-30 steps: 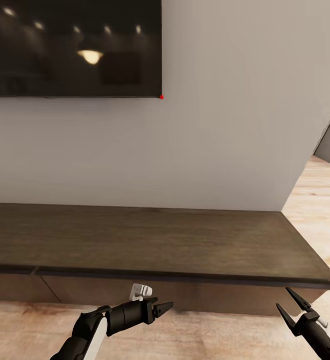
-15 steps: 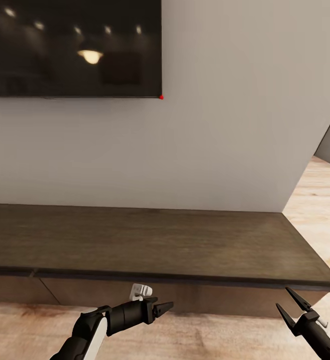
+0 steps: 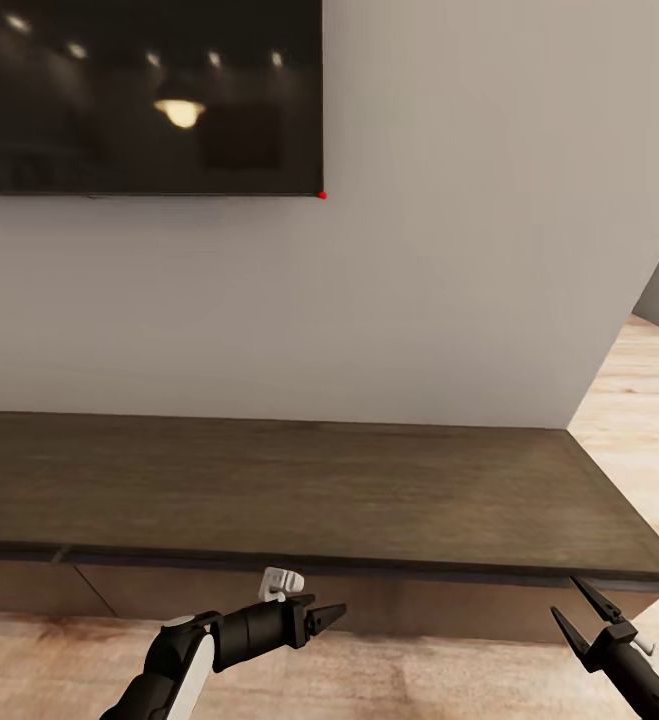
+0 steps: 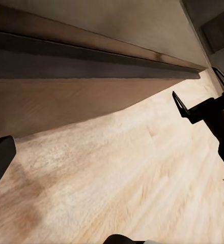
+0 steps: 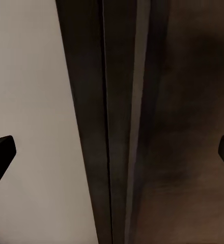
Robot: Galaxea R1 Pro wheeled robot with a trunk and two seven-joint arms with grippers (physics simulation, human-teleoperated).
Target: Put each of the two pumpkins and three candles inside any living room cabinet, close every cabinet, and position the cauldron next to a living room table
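Both pincers hang low in front of the cabinet (image 3: pixel 369 490), the long dark brown unit that runs along the pale wall (image 3: pixel 449 280) under the black TV (image 3: pixel 139 95).

The right gripper (image 3: pixel 577 606) stands with its two thin black fingers (image 3: pixel 567 632) spread apart in a clear V and nothing between them. Its tips point up at the cabinet's front edge near the unit's right end, just beside that edge; whether they touch it cannot be told. In the right wrist view the two finger tips (image 5: pixel 1 152) sit at opposite sides of the picture, wide apart, with the dark edge and drawer front of the cabinet (image 5: pixel 122 122) running between them.

The left gripper (image 3: pixel 331 613) points sideways toward the right gripper, just in front of the drawer fronts and above the light plank floor (image 3: pixel 439 690). In the head view its fingers look close together, but the left wrist view shows one dark tip (image 4: pixel 0 157) far to one side (the other cannot be made out), so how far it is open cannot be told. It holds nothing. From there the right gripper (image 4: pixel 196 104) shows across the floor (image 4: pixel 117 178), beside the cabinet's shadowed base (image 4: pixel 66 96). The drawer fronts look shut.
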